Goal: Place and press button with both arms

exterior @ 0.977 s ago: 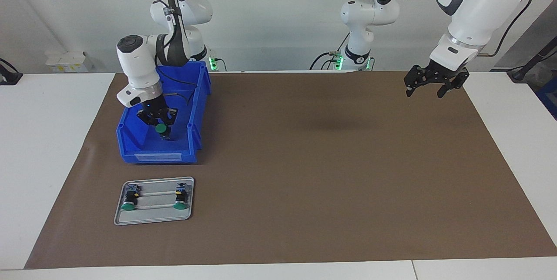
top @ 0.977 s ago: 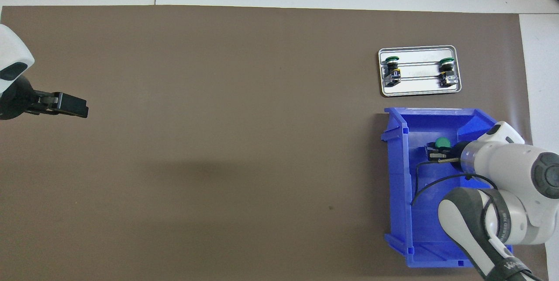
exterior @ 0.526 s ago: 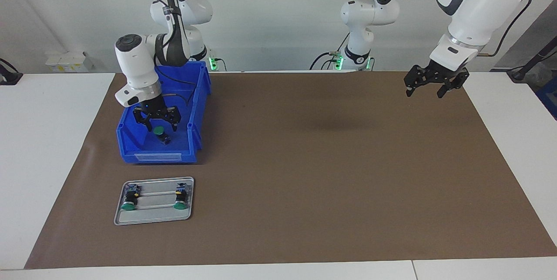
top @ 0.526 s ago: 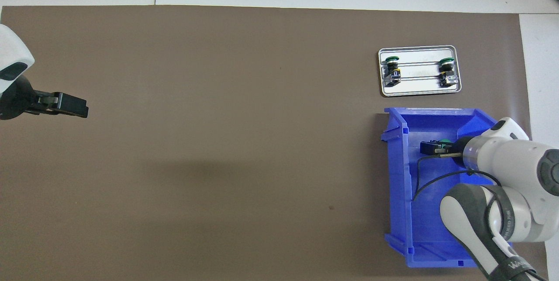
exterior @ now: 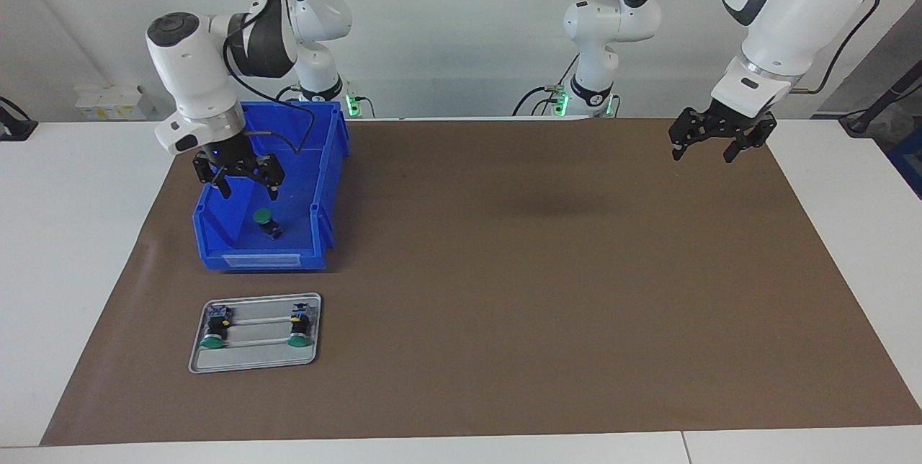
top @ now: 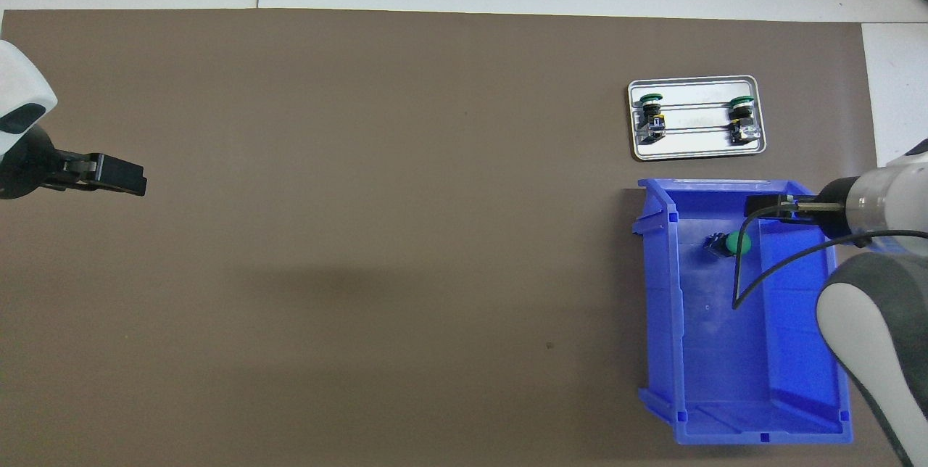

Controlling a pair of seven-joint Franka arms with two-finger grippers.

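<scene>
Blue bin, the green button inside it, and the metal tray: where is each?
Bin (exterior: 220,237): facing view, front wall.
Button (exterior: 262,216): facing view, green cap.
Tray (top: 696,153): overhead view, rim nearest the bin.

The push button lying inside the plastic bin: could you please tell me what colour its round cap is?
Green, on the push button with a black body; the facing view shows it best.

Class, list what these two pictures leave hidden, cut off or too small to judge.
1. Overhead view: the right gripper shows side-on, so its opening is unclear; the frame edge cuts its arm.
2. Overhead view: the left gripper likewise, its arm cut off.
3. Both views: the tray's rails and the two mounted buttons are too small for detail.
</scene>
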